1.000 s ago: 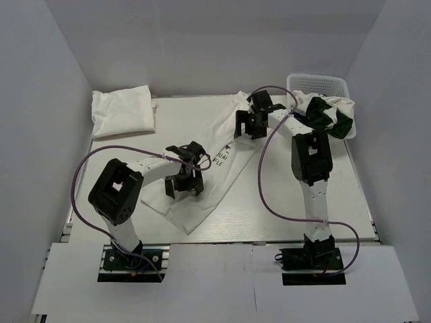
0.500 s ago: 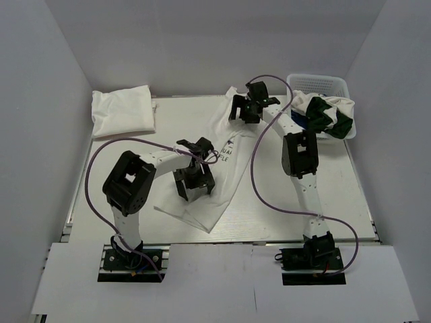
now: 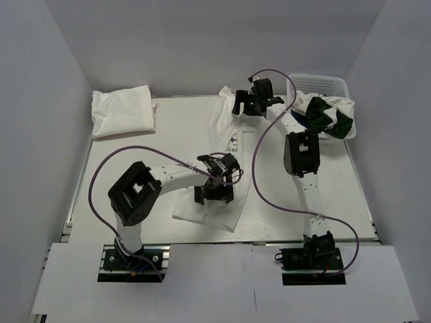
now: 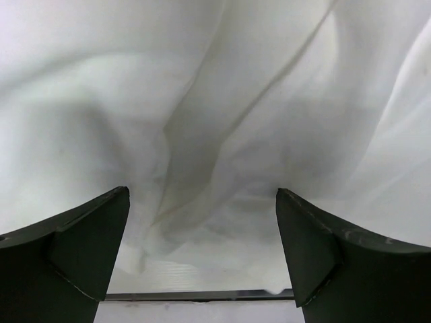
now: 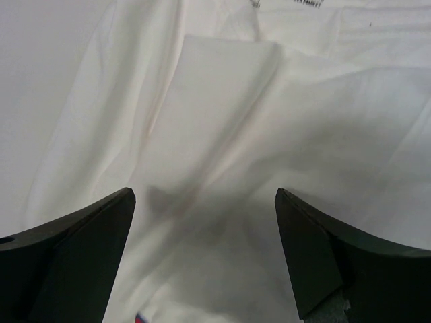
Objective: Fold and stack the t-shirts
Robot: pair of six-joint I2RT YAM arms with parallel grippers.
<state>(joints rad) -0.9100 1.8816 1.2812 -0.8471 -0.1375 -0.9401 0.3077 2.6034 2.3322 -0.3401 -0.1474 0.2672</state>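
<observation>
A white t-shirt [image 3: 224,126] with print and text on its front lies stretched from the table's far middle to the near middle. My left gripper [image 3: 215,193] is open over the shirt's near end; the left wrist view shows only rumpled white cloth [image 4: 222,121] between its spread fingers [image 4: 74,256]. My right gripper [image 3: 246,105] is open over the shirt's far end; the right wrist view shows folded white cloth [image 5: 222,114] between its spread fingers [image 5: 337,262]. A folded white t-shirt [image 3: 121,111] lies at the far left.
A white lattice basket [image 3: 322,83] stands at the far right, with a dark green shirt and a white shirt [image 3: 330,114] spilling over its front. The table's edge [image 4: 202,295] shows just in front of the cloth in the left wrist view. Purple cables loop above both arms.
My left gripper has moved right and nearer along the shirt, and the shirt's near end shifted right with it. My right gripper has moved farther back over the shirt's far end.
</observation>
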